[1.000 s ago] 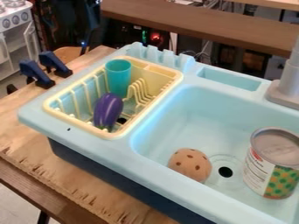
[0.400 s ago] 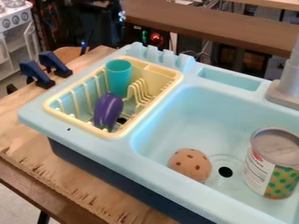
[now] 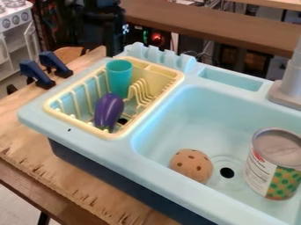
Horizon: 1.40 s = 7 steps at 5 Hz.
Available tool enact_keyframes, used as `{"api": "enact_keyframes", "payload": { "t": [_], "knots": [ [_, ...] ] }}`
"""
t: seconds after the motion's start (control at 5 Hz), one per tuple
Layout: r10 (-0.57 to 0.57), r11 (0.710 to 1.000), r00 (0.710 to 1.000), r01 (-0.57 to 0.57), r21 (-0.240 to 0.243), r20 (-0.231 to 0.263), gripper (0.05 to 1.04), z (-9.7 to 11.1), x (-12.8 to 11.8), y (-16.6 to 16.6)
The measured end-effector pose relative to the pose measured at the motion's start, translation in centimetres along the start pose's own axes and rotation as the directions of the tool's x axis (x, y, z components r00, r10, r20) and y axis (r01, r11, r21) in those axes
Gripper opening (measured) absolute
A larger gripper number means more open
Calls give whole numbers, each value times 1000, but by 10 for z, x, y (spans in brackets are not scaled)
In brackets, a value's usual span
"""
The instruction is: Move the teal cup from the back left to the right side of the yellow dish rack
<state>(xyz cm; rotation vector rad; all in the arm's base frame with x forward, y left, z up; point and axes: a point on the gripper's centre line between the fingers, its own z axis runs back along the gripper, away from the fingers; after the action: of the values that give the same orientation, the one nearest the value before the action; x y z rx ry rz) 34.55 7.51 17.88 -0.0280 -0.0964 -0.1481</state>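
Operator: Where's my arm?

Spotter: Your black arm comes in at the top edge, left of centre, and your gripper (image 3: 113, 46) hangs low beside the far left corner of the yellow dish rack (image 3: 74, 120). It's wide apart, clamped on nothing.

Operator: What's nearest?

Spotter: The teal cup (image 3: 119, 77) – upright at the rack's far end, mouth up. The purple eggplant (image 3: 109, 110) leans on the near side of it, inside the same rack.

Operator: Anything around you'd flag?

Spotter: The rack's raised rim and prongs (image 3: 141, 92) stand around those two, and a notched ridge (image 3: 160, 54) rises along the sink unit's far edge. In the basin (image 3: 188, 112), a tan spotted ball (image 3: 191, 165) sits left of the drain (image 3: 227, 172), an upright can (image 3: 274, 164) right of it.
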Motion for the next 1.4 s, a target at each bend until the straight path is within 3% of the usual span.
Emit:
{"api": "enact_keyframes", "payload": {
  "t": [0.4,0.6,1.2,1.4],
  "knots": [
    [5,1000,1000,-5,1,-8,1002,-8,1,6],
    [-8,1000,1000,8,27,-17,1002,-12,4,5],
    [-17,999,997,20,37,-76,1002,-28,6,-1],
    [-17,999,995,21,43,-98,939,-32,5,-1]
  ]
}}
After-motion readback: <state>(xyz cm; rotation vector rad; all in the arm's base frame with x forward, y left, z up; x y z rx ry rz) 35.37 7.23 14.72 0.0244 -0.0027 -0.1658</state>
